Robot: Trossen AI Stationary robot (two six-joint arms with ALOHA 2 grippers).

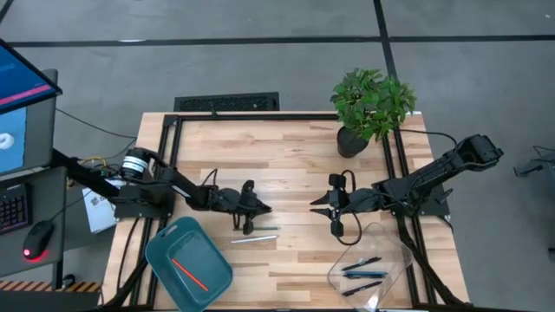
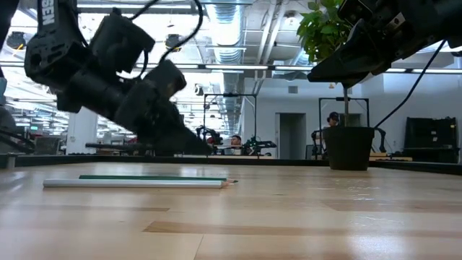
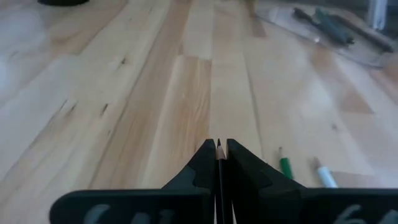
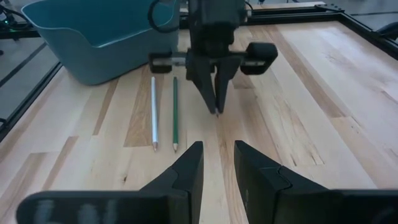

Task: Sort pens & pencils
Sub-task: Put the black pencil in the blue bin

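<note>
**Left fingers pinch a dark pencil above the table's middle**

Nearest the table's (image 1: 286, 173) front edge sit a teal bin (image 1: 165, 251) holding an orange-red pencil (image 1: 188, 274) and a clear tray (image 1: 395, 260) holding the pens (image 1: 362, 276), dark slim sticks, one bluish. Between bin and tray the wood lies bare.

Just beyond the bin's far corner, a pale pencil (image 1: 254, 238) and a green pencil (image 1: 260, 228) lie side by side, parallel, tips toward the tray. Over them hangs the left gripper (image 1: 260, 208), its fingers (image 3: 202, 165) clamped on a thin dark pencil (image 3: 218, 149), of which only the tip shows. Facing it across a clear strip of wood, the right gripper (image 1: 323, 206) hovers beyond the tray, fingers (image 4: 189, 165) apart and empty.

Farther back stands a potted plant (image 1: 371, 104) at the far right corner. In the low view the arms are dark silhouettes.
</note>
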